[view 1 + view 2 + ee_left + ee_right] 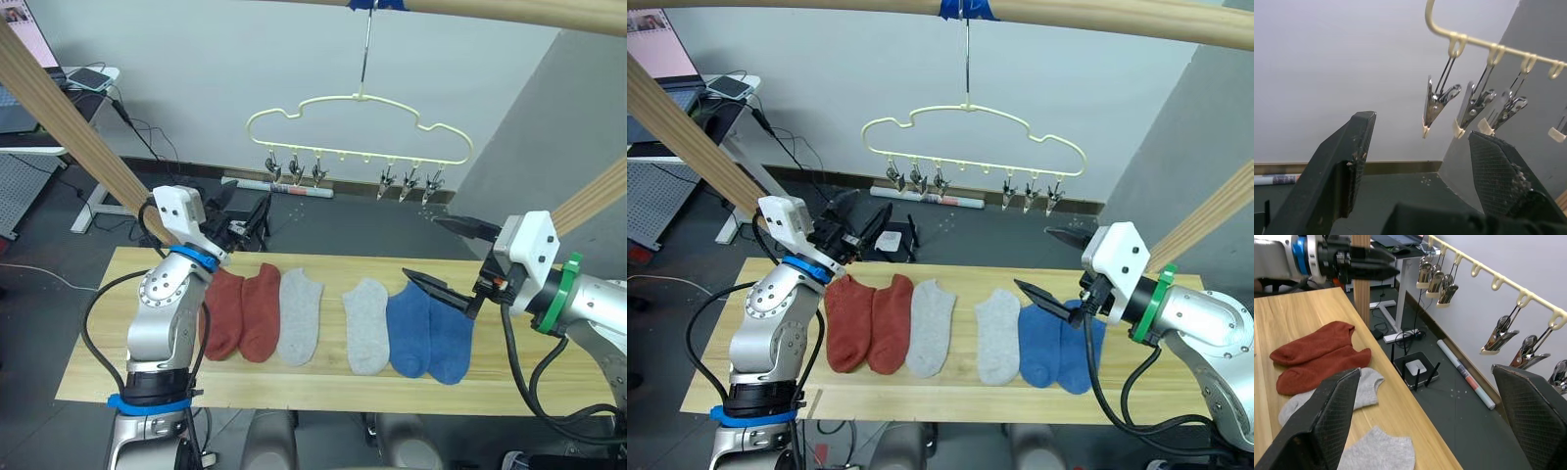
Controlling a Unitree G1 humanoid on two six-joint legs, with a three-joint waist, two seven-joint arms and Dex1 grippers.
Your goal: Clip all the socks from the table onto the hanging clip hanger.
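1. Wooden table (323,390) carries all six socks (333,318) in a row, below the clip hanger (359,127).
2. My left gripper (865,232) gapes wide, empty, above the table's far edge.
3. My right gripper (449,264) is spread wide, empty, over the blue socks (429,333).

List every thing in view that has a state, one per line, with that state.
rust-red socks: a pair flat on the table, not clipped.
grey socks: two flat, apart, not clipped.
blue socks: a pair flat, under the right gripper.
clip hanger: hanging by its hook, clips bare.
table: holds all six socks.
left gripper: open, raised toward the clips.
right gripper: open, holding nothing.
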